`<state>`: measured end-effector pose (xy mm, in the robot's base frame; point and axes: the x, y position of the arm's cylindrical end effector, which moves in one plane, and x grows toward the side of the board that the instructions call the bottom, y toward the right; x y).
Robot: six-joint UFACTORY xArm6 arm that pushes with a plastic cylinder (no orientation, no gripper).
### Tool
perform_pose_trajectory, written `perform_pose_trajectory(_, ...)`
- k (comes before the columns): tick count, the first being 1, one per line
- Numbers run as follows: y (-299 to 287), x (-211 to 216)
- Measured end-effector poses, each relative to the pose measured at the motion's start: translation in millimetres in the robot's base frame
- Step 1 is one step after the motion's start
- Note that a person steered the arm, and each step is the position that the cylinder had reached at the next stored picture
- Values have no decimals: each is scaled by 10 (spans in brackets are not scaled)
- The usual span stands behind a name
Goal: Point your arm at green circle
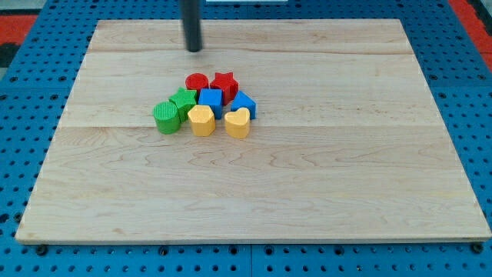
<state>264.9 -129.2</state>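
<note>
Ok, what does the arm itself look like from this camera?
Only my tip and the rod above it show: a straight, smooth, dark grey cylinder with a flat blunt end. No cables, markings or labels are visible, and the rest of the arm is cut off at the view's top.

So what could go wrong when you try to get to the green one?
1. My tip sits toward the view's top; the red cylinder lies roughly between, so I might bump it.
2. The green cylinder touches the green star, so overshooting could scatter the cluster.

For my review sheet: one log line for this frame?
tip near view's top, touching nothing | green circle at cluster's left, below-left of tip | not reached
</note>
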Motion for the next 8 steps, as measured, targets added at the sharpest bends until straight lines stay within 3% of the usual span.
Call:
perform_pose_trajectory(1,-818,0)
perform_pose_trajectory(3,-1438,699)
perform_pose_trajectory(6,-1113,2029)
perform_pose_trajectory(7,-984,2343)
perform_pose_trajectory(8,-617,2319)
